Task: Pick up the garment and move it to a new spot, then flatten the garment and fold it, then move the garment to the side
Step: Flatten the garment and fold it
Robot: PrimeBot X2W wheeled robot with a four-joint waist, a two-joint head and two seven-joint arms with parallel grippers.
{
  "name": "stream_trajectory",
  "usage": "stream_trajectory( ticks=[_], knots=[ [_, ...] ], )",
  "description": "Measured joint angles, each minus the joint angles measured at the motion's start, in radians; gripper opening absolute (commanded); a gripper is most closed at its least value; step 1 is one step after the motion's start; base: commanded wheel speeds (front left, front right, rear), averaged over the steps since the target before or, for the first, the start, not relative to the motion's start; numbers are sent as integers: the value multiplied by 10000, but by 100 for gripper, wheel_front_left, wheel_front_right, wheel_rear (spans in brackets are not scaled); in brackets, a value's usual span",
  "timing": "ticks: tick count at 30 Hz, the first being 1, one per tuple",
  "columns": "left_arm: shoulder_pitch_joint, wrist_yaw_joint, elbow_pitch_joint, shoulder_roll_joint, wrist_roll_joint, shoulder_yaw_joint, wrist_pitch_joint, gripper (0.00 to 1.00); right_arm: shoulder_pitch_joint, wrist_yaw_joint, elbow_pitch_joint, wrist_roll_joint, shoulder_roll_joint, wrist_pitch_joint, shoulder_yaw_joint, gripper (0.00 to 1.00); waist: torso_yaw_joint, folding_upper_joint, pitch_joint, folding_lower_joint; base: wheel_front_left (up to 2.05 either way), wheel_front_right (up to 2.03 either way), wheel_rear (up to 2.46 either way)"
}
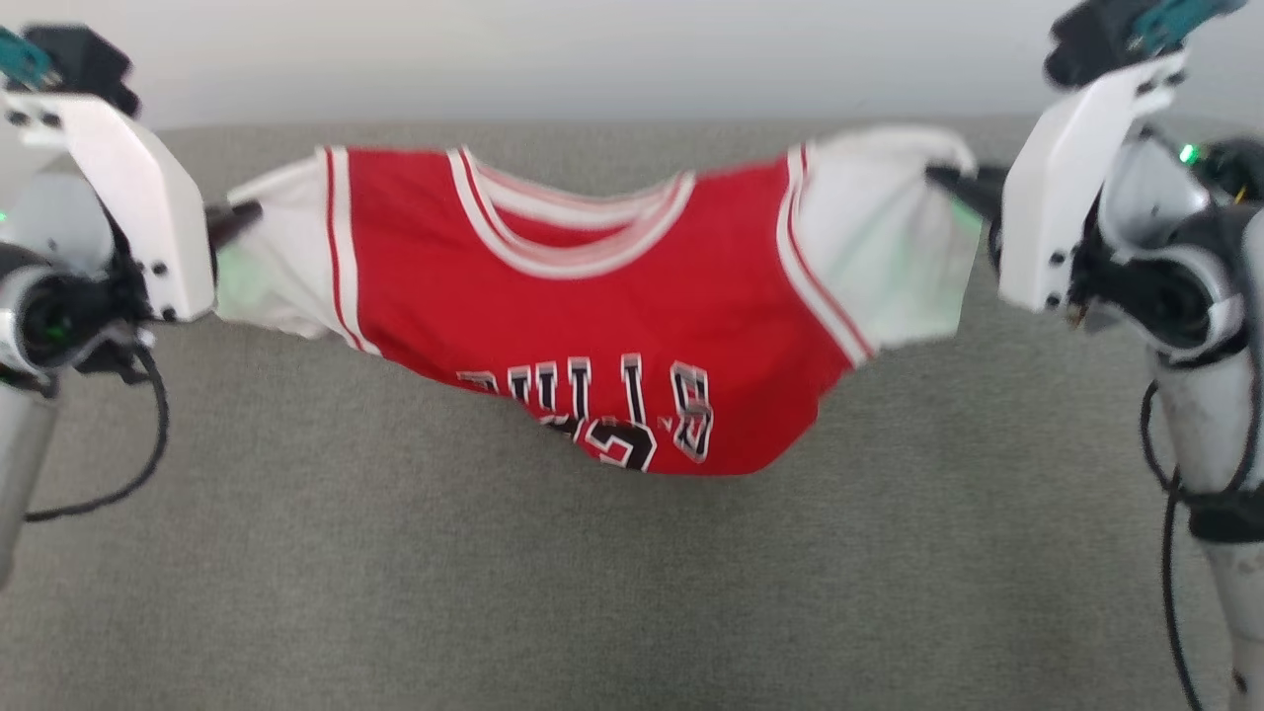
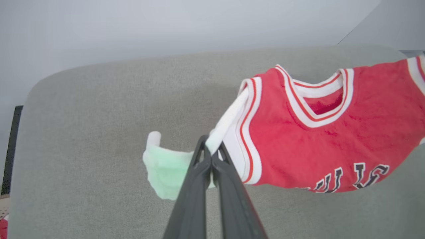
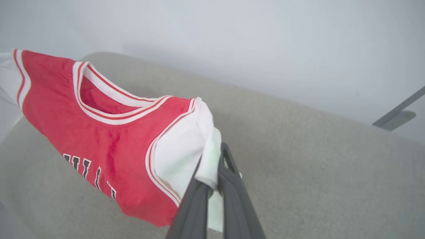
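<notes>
The garment (image 1: 592, 326), a red jersey with white side panels and black-and-white lettering, hangs stretched between both grippers above the grey table (image 1: 592, 592). Its lower part sags toward the surface. My left gripper (image 1: 242, 212) is shut on the jersey's white left edge; in the left wrist view the closed fingers (image 2: 199, 186) pinch white cloth beside the garment (image 2: 332, 146). My right gripper (image 1: 943, 178) is shut on the white right edge; in the right wrist view the fingers (image 3: 232, 196) clamp a fold of the garment (image 3: 109, 139).
The grey fabric-covered table (image 2: 83, 149) spreads under and in front of the jersey. A pale wall (image 1: 592, 49) stands behind its far edge. Black cables (image 1: 148, 434) hang from both arms at the sides.
</notes>
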Motion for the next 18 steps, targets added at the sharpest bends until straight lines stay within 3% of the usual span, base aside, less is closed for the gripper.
stream_trajectory(
  ticks=[10,18],
  knots=[
    [-912,416,-1294,516,128,449,205,0,-1177,0,-109,408,-71,-1511,-31,0,-384,0,-1086,0,0,0,0],
    [-1719,556,-1685,591,360,623,88,0,-1993,0,-27,502,-54,-2111,-165,0,-503,0,-1503,0,0,0,0]
  ],
)
